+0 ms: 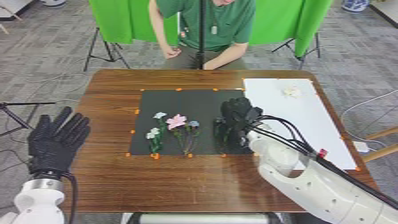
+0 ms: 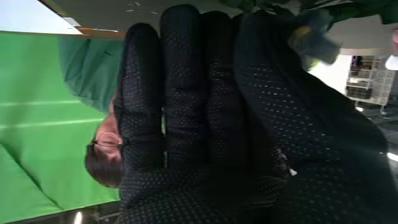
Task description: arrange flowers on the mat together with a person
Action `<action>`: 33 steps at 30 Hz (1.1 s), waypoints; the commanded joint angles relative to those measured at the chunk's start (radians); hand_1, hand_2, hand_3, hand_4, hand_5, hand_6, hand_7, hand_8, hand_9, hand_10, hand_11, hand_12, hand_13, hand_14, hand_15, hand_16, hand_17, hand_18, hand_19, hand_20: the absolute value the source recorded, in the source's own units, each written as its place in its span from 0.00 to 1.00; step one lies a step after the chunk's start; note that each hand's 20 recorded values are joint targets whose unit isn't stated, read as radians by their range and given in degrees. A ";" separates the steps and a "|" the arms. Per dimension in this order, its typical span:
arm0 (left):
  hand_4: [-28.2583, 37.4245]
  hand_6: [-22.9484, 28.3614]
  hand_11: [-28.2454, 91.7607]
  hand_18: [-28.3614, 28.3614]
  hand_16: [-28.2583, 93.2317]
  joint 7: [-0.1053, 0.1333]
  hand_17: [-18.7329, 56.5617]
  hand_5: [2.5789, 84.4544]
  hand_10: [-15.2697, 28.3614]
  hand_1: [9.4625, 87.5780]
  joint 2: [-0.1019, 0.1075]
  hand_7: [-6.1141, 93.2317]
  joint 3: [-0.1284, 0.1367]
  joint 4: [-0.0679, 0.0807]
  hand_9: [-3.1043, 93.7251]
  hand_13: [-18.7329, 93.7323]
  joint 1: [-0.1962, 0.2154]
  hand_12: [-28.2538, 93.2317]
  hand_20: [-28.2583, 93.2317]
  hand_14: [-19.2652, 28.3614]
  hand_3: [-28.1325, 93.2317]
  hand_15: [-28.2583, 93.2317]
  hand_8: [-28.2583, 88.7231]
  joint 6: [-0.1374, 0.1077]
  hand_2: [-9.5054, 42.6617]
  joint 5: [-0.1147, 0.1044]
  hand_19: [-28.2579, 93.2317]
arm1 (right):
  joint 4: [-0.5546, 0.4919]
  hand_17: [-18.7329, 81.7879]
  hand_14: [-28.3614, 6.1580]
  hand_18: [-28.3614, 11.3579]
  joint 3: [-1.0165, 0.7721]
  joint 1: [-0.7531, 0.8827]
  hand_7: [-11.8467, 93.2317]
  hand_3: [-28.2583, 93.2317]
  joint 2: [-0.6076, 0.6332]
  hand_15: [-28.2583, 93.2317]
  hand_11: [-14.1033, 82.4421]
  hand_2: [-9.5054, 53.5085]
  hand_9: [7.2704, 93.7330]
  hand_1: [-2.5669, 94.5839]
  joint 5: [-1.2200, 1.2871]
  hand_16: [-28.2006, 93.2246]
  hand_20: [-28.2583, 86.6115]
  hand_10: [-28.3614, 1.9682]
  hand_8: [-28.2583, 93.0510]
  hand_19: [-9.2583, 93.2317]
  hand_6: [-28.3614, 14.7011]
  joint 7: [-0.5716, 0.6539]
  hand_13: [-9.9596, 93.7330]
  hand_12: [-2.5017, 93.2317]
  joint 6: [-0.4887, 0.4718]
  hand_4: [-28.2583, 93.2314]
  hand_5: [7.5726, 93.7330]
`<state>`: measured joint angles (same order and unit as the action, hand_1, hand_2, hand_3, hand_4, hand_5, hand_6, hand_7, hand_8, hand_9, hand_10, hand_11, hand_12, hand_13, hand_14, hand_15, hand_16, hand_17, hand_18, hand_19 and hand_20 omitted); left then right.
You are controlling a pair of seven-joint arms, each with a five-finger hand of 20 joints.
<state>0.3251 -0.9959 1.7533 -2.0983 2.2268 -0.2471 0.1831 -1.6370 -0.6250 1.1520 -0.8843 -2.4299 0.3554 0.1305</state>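
My right hand (image 1: 238, 117) is above the right part of the black mat (image 1: 207, 95), its fingers straight. On the mat, left of it, lie a pink flower (image 1: 176, 121), a pale blue flower (image 1: 194, 123) and two small white ones, the upper (image 1: 160, 115) and the lower (image 1: 154, 132). A cream flower (image 1: 291, 92) rests on the white sheet. In the right wrist view my right hand (image 2: 191, 130) has straight fingers, with pale bluish petals (image 2: 313, 45) and green leaves (image 2: 346, 12) beyond the thumb. Left of the table, my left hand (image 1: 58, 140) is open.
The white sheet (image 1: 275, 107) lies along the right side of the brown table (image 1: 107, 185). Orange tape pieces mark the edges of the mat and sheet. A tripod (image 1: 27, 105) stands left of the table.
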 commanded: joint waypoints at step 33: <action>0.00 0.62 0.43 0.73 0.19 0.024 0.19 0.48 0.74 0.26 -0.016 0.19 0.016 -0.006 0.42 0.40 0.022 0.33 0.32 0.74 0.80 0.50 0.16 -0.013 0.31 -0.029 0.45 | -0.256 0.51 0.61 0.33 -0.291 0.132 0.33 0.87 0.057 0.49 0.28 0.00 0.59 0.59 0.045 0.48 0.50 0.60 0.11 0.68 0.72 -0.006 0.65 0.21 -0.221 0.00 0.56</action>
<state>0.3476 -0.9996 1.7730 -2.1038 2.2346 -0.2551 0.1562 -1.8114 -0.8064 1.2305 -0.8674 -2.4295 0.3159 -0.1472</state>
